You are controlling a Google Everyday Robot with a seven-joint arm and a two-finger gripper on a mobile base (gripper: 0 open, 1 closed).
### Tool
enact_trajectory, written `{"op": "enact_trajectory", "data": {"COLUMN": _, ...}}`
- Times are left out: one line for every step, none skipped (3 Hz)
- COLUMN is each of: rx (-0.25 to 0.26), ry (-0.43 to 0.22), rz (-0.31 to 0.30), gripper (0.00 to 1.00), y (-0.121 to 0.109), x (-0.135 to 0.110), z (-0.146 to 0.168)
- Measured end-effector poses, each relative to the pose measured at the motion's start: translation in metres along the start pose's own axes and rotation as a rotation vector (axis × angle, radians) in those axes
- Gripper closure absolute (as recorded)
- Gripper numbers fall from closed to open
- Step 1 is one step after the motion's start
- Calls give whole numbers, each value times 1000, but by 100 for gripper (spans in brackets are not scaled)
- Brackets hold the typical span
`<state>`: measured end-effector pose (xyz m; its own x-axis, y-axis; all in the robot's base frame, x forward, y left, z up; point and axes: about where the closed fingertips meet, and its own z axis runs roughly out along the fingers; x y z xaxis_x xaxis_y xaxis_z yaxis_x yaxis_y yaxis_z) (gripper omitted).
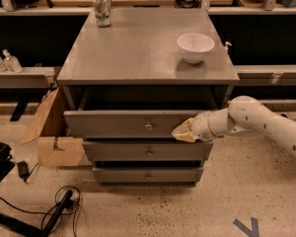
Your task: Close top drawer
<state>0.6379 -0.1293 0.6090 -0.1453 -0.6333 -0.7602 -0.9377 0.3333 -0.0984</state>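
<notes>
The top drawer of the grey cabinet is pulled out a little, its long grey front panel standing forward of the cabinet top, with a small round metal knob at its centre. My gripper comes in from the right on a white arm. Its yellowish tip rests against the right part of the drawer's front panel, to the right of the knob.
Two narrower drawer fronts sit below. On the cabinet top stand a white bowl at right and a can at the back left. A cardboard box and black cables lie on the floor at left.
</notes>
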Motion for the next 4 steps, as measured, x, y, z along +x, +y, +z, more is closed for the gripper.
{"op": "enact_trajectory", "data": {"rx": -5, "ry": -1, "rz": 0, "gripper": 8, "y": 1, "x": -1, "z": 2}}
{"op": "enact_trajectory", "data": {"rx": -8, "ry": -1, "rz": -1, "gripper": 0, "y": 2, "x": -1, "z": 4}}
{"op": "enact_trajectory", "data": {"rx": -8, "ry": -1, "rz": -1, "gripper": 0, "y": 2, "x": -1, "z": 4}}
{"op": "enact_trajectory", "data": {"rx": -21, "ry": 12, "rz": -9, "gripper": 18, "y": 5, "x": -2, "z": 7}}
